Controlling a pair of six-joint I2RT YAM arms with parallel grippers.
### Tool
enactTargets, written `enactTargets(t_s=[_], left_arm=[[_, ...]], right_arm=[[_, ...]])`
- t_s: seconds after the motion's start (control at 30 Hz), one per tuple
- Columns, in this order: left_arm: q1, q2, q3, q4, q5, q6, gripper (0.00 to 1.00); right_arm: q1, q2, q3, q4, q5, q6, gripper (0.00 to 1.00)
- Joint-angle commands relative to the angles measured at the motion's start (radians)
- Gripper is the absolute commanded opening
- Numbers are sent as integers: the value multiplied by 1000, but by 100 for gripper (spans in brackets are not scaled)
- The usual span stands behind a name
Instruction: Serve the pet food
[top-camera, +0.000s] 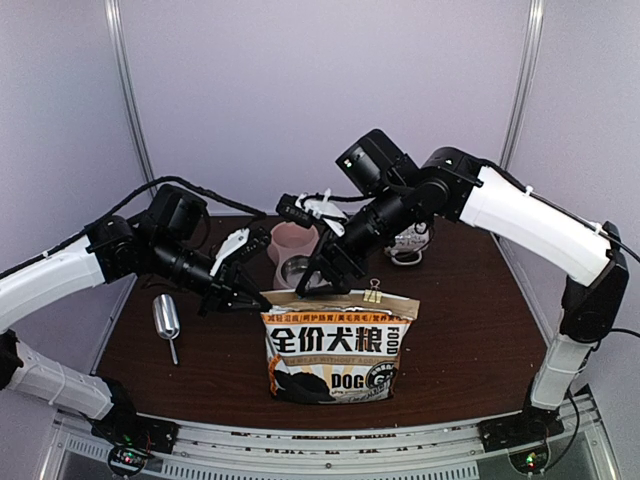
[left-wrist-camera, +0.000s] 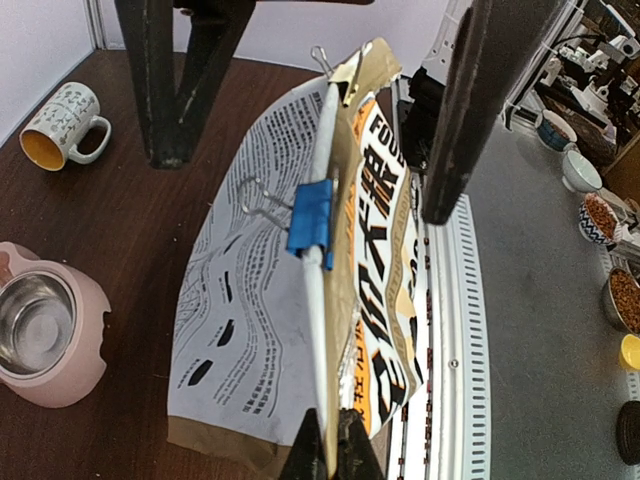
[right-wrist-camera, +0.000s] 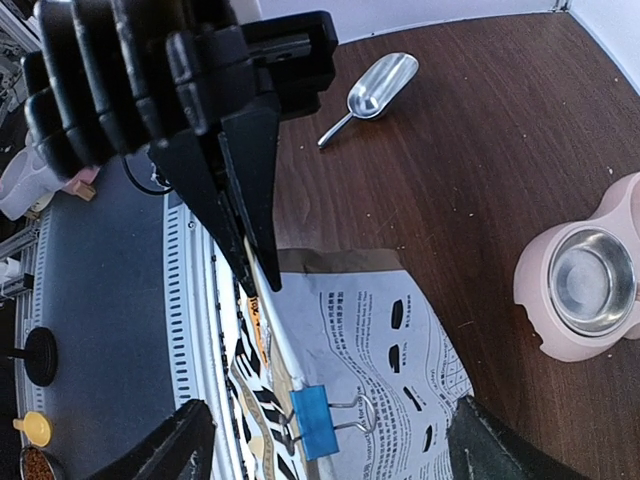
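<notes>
Grips top edge of bag (left-wrist-camera: 250, 320) w/ L gripper (left-wrist-camera: 328, 445) — jaws closed tight. Holds R gripper (right-wrist-camera: 335, 435) spread wide astride blue clip (right-wrist-camera: 322, 420) — cannot tell if touching.

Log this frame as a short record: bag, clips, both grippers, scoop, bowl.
bag: upright, mid-table, top clipped
clips: blue clip mid-top; second clip at one end
left gripper: fingers shut on bag's top corner
right gripper: fingers open, straddling blue clip, apart from it
scoop: lying left of bag
bowl: behind bag, visible dish empty
</notes>
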Motion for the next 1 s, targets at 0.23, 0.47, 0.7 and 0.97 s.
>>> enactTargets(t_s=[0.23, 0.47, 0.7, 0.97], left_arm=[[-25, -15, 7, 64, -3, 3, 0], [-26, -14, 9, 57, -13, 6, 0], [-26, -14, 10, 54, -18, 8, 0], [-27, -14, 10, 51, -22, 7, 0]], right_arm=[[-3, 37, 60, -60, -154, -26, 80], [5, 21, 65, -87, -198, -45, 73], [6, 15, 67, -74, -224, -53, 65], [5, 35, 82, -72, -163, -51, 57]])
